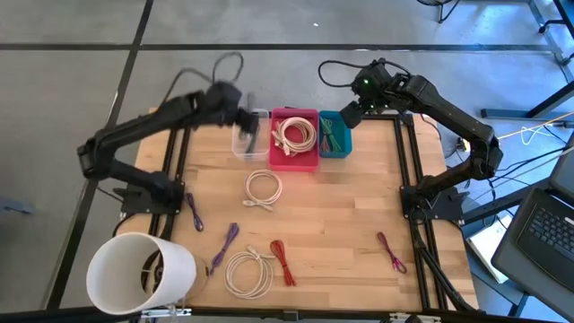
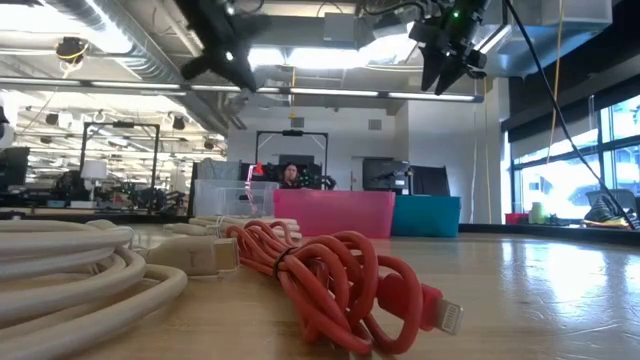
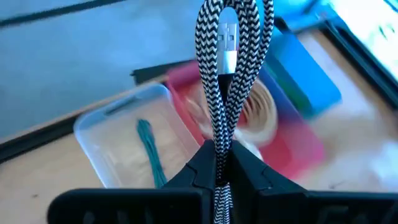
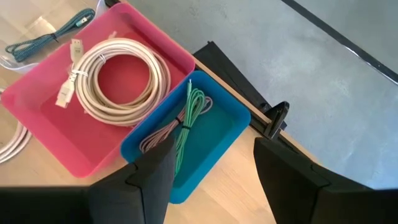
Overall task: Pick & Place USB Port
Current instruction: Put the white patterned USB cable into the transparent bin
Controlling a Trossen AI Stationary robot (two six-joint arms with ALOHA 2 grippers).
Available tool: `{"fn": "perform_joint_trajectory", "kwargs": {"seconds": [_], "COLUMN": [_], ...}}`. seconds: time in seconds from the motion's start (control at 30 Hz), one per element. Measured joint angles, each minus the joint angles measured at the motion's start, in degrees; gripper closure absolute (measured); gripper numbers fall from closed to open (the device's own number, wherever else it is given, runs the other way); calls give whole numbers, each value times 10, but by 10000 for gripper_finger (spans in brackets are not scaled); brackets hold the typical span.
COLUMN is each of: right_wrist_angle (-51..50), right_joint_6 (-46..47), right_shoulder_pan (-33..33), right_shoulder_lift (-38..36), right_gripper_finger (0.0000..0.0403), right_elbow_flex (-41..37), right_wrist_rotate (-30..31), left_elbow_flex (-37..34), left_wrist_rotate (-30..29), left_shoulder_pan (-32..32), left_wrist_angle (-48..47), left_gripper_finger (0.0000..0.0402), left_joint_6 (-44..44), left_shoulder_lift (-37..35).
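The room is bright. Long ceiling lights (image 2: 330, 55) shine white in the low view, and big windows (image 2: 575, 165) let in daylight on one side. From above, the wooden table (image 1: 341, 215) is evenly lit, with soft small shadows. The left arm (image 1: 170, 117) looks smeared there. In the left wrist view the bins (image 3: 130, 140) are blurry. In the low view the red cable (image 2: 340, 280) is sharp and the room behind is hazy.

High view looks down at a slant on the whole table (image 1: 341, 224). Low view sits at tabletop level, right up against a red cable (image 2: 330, 285), facing the room. Both wrist views look down close on the pink bin (image 4: 37, 93), which all four views share.
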Motion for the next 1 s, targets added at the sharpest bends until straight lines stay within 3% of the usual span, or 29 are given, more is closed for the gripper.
{"fn": "perform_joint_trajectory", "kwargs": {"seconds": [0.17, 0.43, 0.63, 1.0], "right_wrist_angle": [0, -33, -79, -75], "right_joint_6": [-12, -34, -64, -109], "right_shoulder_pan": [0, -21, -41, -46], "right_shoulder_lift": [0, 0, 0, 0], "right_gripper_finger": [183, 183, 183, 183], "right_elbow_flex": [0, 0, 0, 0], "right_wrist_rotate": [0, 0, 0, -2], "left_elbow_flex": [69, 169, 174, 174], "left_wrist_rotate": [59, 92, 91, 89], "left_shoulder_pan": [73, 71, 85, 85], "left_wrist_angle": [-3, -76, -117, -143], "left_gripper_finger": [388, 388, 388, 388], "left_joint_6": [-39, -75, -104, -107], "left_shoulder_lift": [89, 235, 275, 344]}}
